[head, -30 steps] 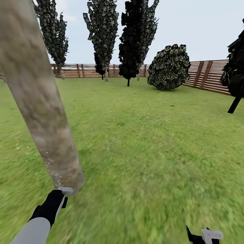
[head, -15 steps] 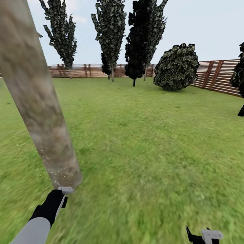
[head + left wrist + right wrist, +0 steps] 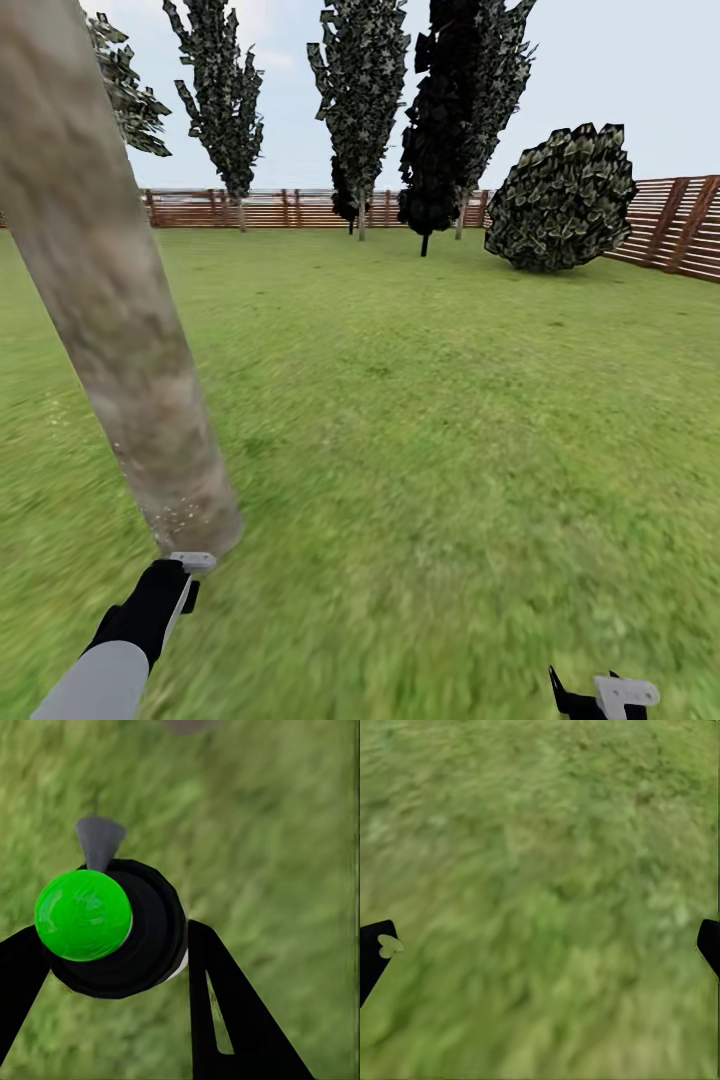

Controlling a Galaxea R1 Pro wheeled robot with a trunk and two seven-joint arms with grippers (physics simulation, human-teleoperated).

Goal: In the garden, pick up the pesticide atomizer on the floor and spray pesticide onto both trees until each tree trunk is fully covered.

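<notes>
Two low arms: left gripper (image 3: 112, 967) clamping atomizer (image 3: 112, 930), right gripper (image 3: 540, 945) spread, empty.

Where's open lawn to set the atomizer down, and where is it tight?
Open grass runs from the tree trunk across to the round bush and fence; also bare under the open right gripper. Tight spot: the left gripper, shut on the atomizer, beside the trunk base.

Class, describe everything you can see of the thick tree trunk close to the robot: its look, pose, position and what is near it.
The tree trunk is a thick, round, branchless column of mottled grey-beige bark. In the head view it leans, its top toward the upper left corner, its base meeting the grass just ahead of the left claw. Tiny white specks of pesticide dot its lowest part. Whether the claw touches it cannot be told.
</notes>
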